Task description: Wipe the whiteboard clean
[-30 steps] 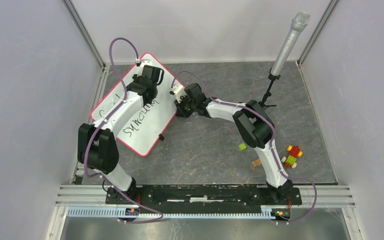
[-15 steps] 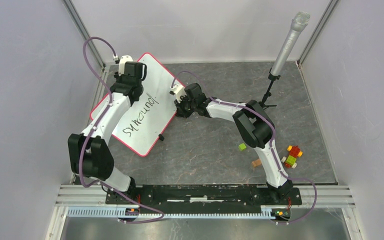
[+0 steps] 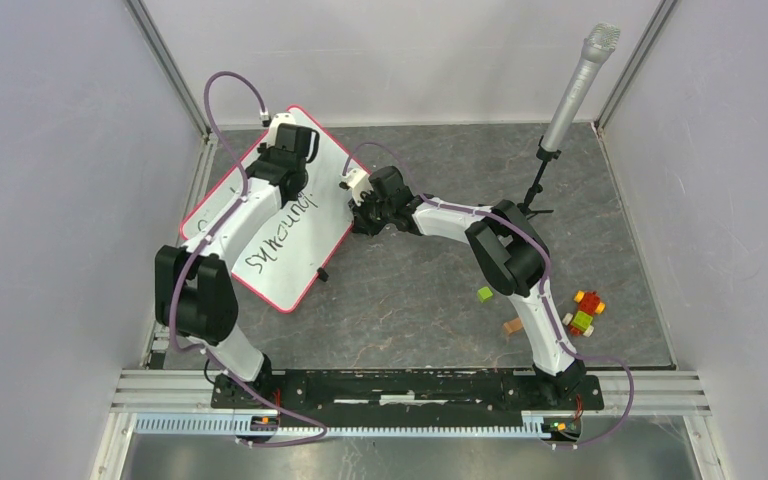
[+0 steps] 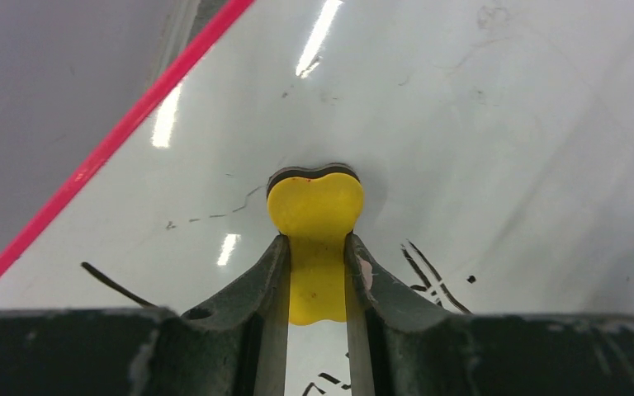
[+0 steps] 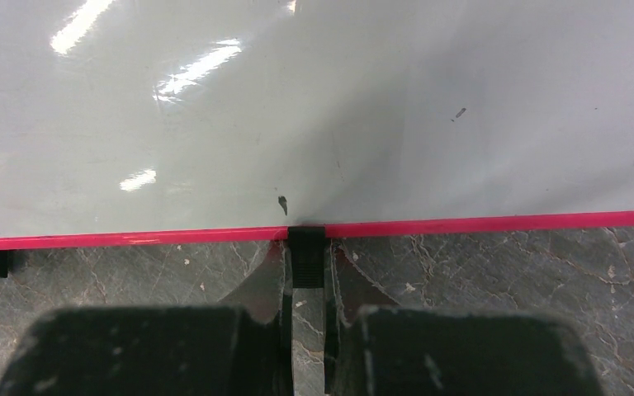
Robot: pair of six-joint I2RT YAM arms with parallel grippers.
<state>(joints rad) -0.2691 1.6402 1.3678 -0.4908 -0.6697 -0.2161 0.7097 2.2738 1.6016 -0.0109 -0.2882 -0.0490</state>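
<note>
The whiteboard (image 3: 295, 275) lies tilted at the back left of the table, red-rimmed, with dark handwriting (image 3: 278, 238) across its middle. My left gripper (image 3: 290, 143) is over its far end, shut on a yellow eraser (image 4: 315, 202) whose dark felt face presses on the whiteboard (image 4: 479, 124); pen strokes (image 4: 429, 276) show just right of the fingers. My right gripper (image 3: 362, 207) is at the board's right edge, shut on a small black edge clip (image 5: 305, 246) on the red rim (image 5: 503, 223).
A microphone on a black stand (image 3: 572, 90) rises at the back right. Small coloured blocks (image 3: 582, 312), a green block (image 3: 484, 293) and a tan block (image 3: 512, 326) lie near the right arm's base. Enclosure walls stand close to the left and behind.
The left arm swept the eraser left toward the board's far-left corner, then back right near where it started. The right arm and the whiteboard have not moved.
</note>
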